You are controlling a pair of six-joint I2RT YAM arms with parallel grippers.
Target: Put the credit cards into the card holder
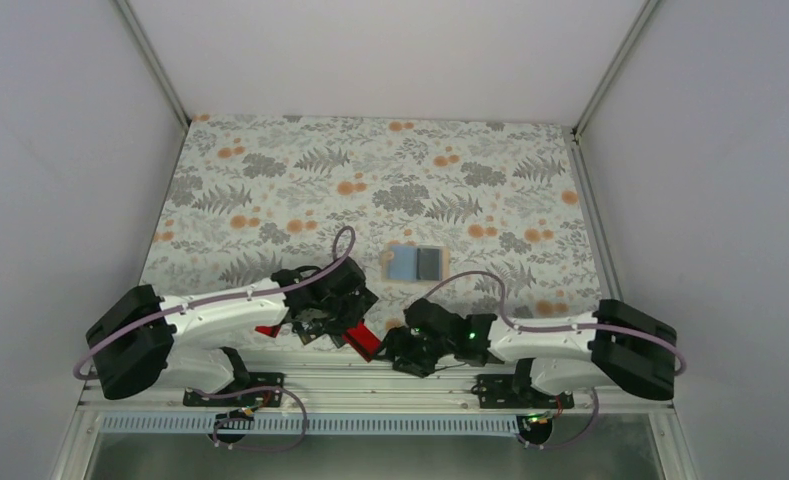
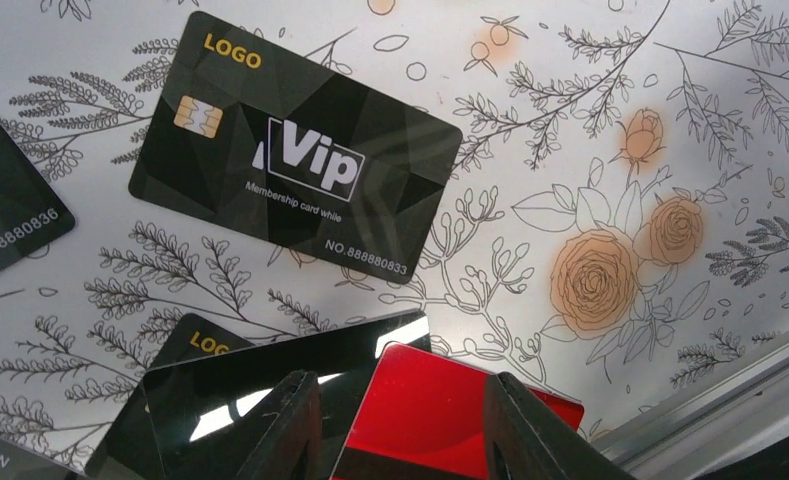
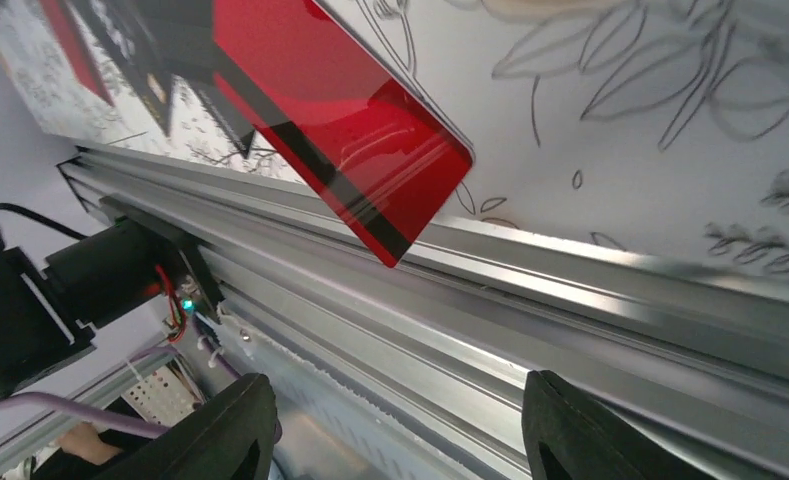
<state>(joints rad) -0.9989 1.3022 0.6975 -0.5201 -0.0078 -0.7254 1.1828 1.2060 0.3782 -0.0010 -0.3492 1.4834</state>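
Red credit card [image 2: 430, 420] straddled by left gripper [image 2: 398, 380], grip unclear; right gripper [image 3: 398, 380] wide

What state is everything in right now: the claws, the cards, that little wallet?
red card: jutting past the near edge of the table.
left claw: fingers apart astride the red card; grip unclear.
right claw: open, empty.
Vip card: flat on the table, face up.
card holder: lying open, blue inside up.
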